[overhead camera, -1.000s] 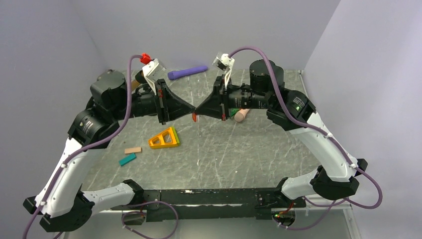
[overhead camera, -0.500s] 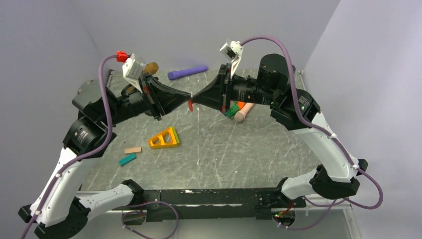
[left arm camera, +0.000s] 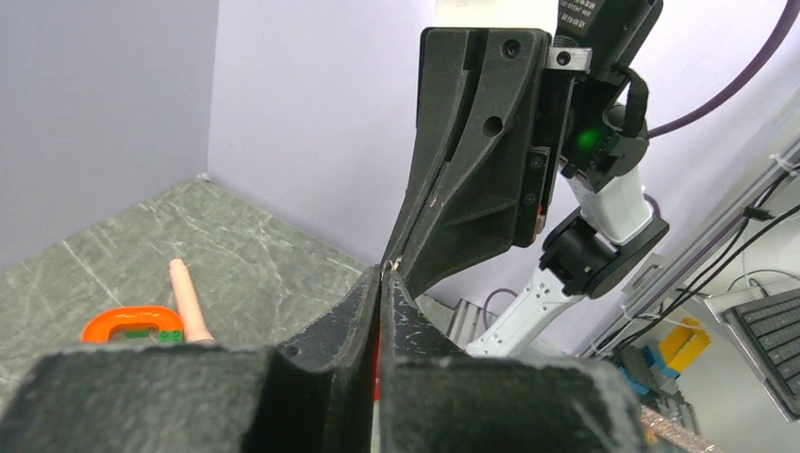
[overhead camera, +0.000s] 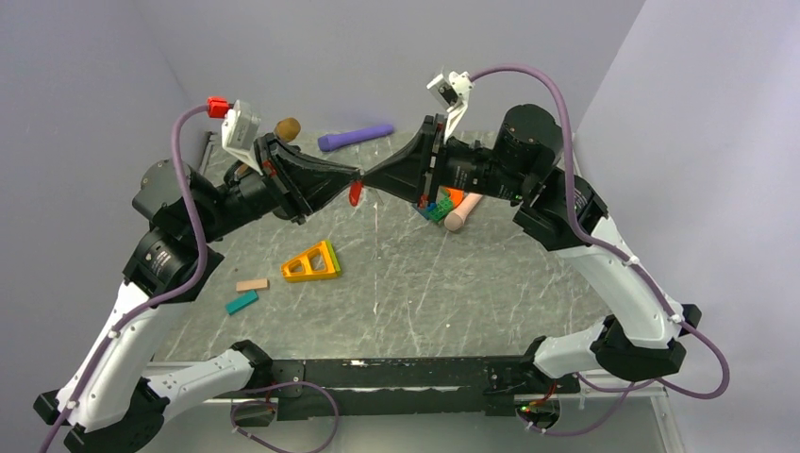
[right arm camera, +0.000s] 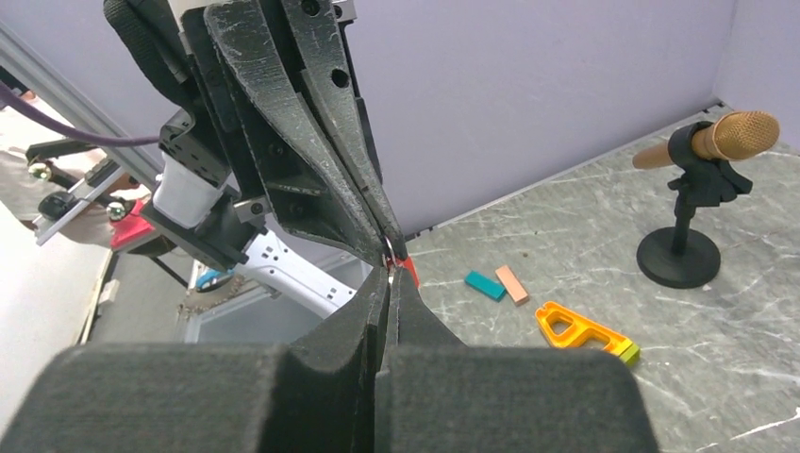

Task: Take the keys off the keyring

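Observation:
My left gripper (overhead camera: 358, 176) and right gripper (overhead camera: 366, 177) meet tip to tip in the air above the back middle of the table. A tiny red oval key (overhead camera: 355, 194) hangs just under the meeting point. In the right wrist view a small metal keyring (right arm camera: 389, 249) sits between the two sets of tips, with the red key (right arm camera: 408, 271) beside it. In the left wrist view a red sliver (left arm camera: 376, 351) shows in the slit of my left gripper (left arm camera: 380, 274). Both pairs of jaws are pressed together; my right gripper (right arm camera: 388, 276) pinches the ring.
An orange triangular toy (overhead camera: 311, 263), a tan block (overhead camera: 252, 284) and a teal block (overhead camera: 241, 302) lie at the left front. A purple cylinder (overhead camera: 356, 138) and a microphone on a stand (overhead camera: 286, 127) are at the back. An orange loop with blocks (overhead camera: 440, 204) and a peach peg (overhead camera: 459, 218) lie under my right wrist.
Both grippers have risen and moved toward the back together, still tip to tip. The red key has gone up with them and hangs a little lower from the tips.

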Controlling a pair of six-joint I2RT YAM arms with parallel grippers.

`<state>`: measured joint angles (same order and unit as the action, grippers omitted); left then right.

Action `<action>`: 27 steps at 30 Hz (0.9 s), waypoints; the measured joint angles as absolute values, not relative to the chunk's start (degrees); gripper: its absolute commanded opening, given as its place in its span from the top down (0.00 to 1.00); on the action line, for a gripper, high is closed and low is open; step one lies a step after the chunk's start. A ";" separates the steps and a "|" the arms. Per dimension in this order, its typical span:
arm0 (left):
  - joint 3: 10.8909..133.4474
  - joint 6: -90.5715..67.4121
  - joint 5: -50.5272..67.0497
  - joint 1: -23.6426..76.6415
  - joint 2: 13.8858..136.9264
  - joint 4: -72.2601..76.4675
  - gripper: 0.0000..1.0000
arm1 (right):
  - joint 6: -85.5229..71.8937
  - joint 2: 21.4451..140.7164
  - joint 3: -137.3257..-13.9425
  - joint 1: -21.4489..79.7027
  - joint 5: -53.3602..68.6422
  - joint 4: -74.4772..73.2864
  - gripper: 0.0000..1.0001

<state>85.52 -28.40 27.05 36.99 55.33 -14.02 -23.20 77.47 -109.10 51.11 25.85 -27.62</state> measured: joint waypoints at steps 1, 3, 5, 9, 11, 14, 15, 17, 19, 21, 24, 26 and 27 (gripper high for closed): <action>85.62 -28.27 27.07 37.01 55.35 -14.20 0.52 | -23.22 77.25 -108.77 51.11 25.80 -27.38 1.00; 86.28 -27.16 26.48 36.91 55.37 -15.64 0.24 | -23.53 76.64 -108.05 51.18 25.71 -26.94 1.00; 87.59 -26.33 26.59 36.95 55.81 -18.33 0.16 | -23.59 75.31 -106.89 51.11 24.53 -25.56 1.00; 92.12 -22.83 25.61 37.47 57.63 -25.30 0.12 | -23.51 71.70 -103.42 51.09 22.33 -24.93 1.00; 93.21 -21.10 24.99 37.45 57.69 -27.51 0.12 | -23.05 70.19 -102.24 51.09 21.30 -25.87 1.00; 94.59 -18.26 24.73 37.47 57.47 -30.83 0.16 | -21.63 69.01 -101.93 50.89 20.78 -28.67 1.00; 95.22 -17.34 24.77 37.47 57.52 -31.94 0.16 | -21.02 68.95 -102.06 50.68 20.86 -29.80 1.00; 96.73 -15.44 25.47 37.47 57.80 -34.06 0.20 | -19.57 69.36 -102.94 50.06 21.80 -32.86 1.00; 97.82 -13.82 26.57 37.47 58.00 -35.46 0.23 | -18.11 70.52 -104.47 49.04 23.73 -35.94 1.00; 98.98 -12.01 27.99 37.47 58.19 -37.19 0.24 | -16.29 72.95 -107.74 47.66 26.20 -40.05 1.00; 102.00 -10.02 30.70 37.47 59.53 -40.18 0.30 | -13.52 78.48 -115.50 44.99 31.03 -45.65 1.00; 103.92 -9.30 32.36 37.47 60.49 -41.30 0.32 | -12.16 81.49 -119.09 42.98 34.65 -48.25 1.00; 104.29 -9.13 32.88 37.47 60.69 -41.50 0.32 | -11.70 82.37 -119.72 42.44 35.62 -48.99 1.00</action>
